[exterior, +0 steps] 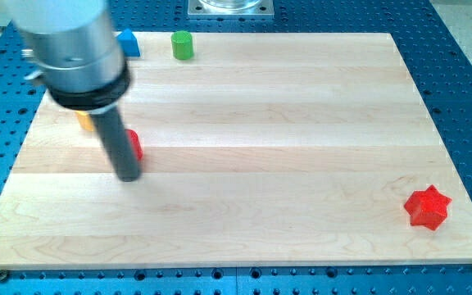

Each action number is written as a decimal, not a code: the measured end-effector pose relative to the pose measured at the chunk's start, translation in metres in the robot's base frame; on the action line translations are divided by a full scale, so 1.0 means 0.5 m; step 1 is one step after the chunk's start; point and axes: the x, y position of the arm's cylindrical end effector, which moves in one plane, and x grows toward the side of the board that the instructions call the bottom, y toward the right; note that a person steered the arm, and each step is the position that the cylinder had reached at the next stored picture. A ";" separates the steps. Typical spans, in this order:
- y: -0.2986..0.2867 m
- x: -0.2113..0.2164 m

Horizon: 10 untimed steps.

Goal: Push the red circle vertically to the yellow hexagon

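The red circle sits near the view's left, mostly hidden behind my rod; only its right edge shows. My tip is just below the red circle, touching or nearly touching it. The yellow hexagon is up and to the left of the red circle, largely hidden by the arm's body; only a small orange-yellow part shows.
A green cylinder and a blue block stand near the board's top left edge. A red star lies near the bottom right. The wooden board rests on a blue perforated table.
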 end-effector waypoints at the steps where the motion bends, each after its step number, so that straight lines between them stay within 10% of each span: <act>1: 0.017 -0.012; 8: -0.057 -0.085; 10: 0.301 -0.110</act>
